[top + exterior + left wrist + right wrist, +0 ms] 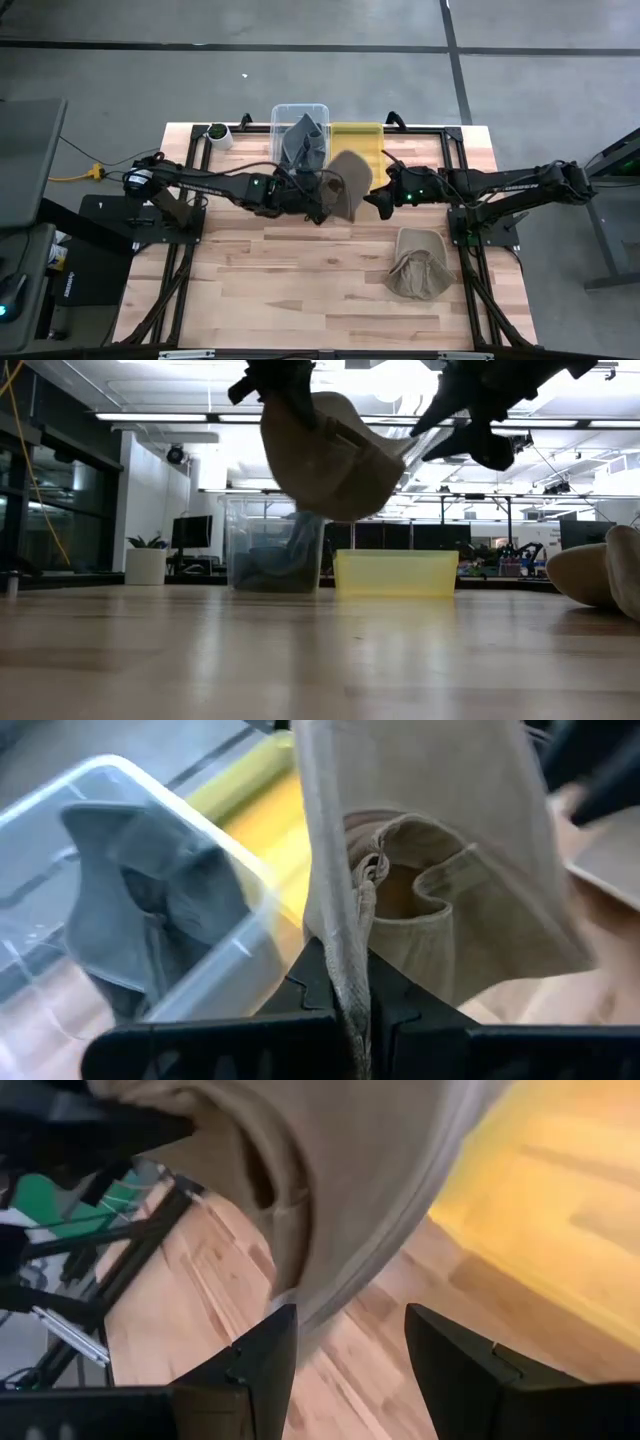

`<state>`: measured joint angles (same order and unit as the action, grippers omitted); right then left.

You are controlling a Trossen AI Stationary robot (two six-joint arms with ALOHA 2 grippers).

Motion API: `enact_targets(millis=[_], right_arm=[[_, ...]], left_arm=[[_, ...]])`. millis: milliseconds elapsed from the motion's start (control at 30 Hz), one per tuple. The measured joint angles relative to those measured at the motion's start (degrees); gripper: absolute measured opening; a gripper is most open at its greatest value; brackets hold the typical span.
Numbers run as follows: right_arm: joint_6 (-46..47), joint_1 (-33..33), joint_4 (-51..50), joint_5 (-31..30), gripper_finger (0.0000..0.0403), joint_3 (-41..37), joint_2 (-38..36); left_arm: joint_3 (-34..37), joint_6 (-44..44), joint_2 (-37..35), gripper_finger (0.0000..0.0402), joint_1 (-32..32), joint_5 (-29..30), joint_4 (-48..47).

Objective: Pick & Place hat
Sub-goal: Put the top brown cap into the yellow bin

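While a second hat (421,262) lies on the near counter (260,280), the tan hat (348,182) is held aloft, pinched by the left gripper (322,203); the right gripper (377,200), fingers spread, is beside it. Beyond, a clear bin (300,130) and yellow bin (356,138) stand.

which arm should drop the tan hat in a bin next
Left. The left gripper is shut on the hat, held above the table beside the clear bin and yellow bin. The right gripper is open beside the hat, holding nothing.
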<state>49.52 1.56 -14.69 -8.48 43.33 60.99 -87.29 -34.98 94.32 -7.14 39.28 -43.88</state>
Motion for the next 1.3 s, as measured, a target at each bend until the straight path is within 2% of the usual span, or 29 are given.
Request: enact_targets(millis=[167,433,767,1000,1133,1300], right_arm=[[-2.2,0.0,4.7,-0.6,0.0181,0.0,0.0],[-6.2,0.1,5.6,-7.6,0.0181,0.0,0.0],[-12.8,0.3,5.5,-9.3,0.0187,0.0,0.0],[-14.5,3.7,5.3,-4.9,0.0235,0.0,0.0],[-15.1,5.6,5.3,-4.4,0.0264,0.0,0.0],[-15.0,8.8,7.3,-1.6,0.0277,0.0,0.0]], left_arm=[[-2.1,2.3,0.0,0.0,2.8,-0.5,1.8],[-3.3,6.3,0.0,0.0,5.3,-2.7,8.1],[-3.3,6.7,0.0,0.0,6.0,-2.5,8.2],[-3.3,7.6,0.0,0.0,7.9,-2.8,8.2],[-3.3,7.9,0.0,0.0,9.4,-2.7,7.8],[-3.2,8.6,0.0,0.0,11.7,-3.6,9.2]])
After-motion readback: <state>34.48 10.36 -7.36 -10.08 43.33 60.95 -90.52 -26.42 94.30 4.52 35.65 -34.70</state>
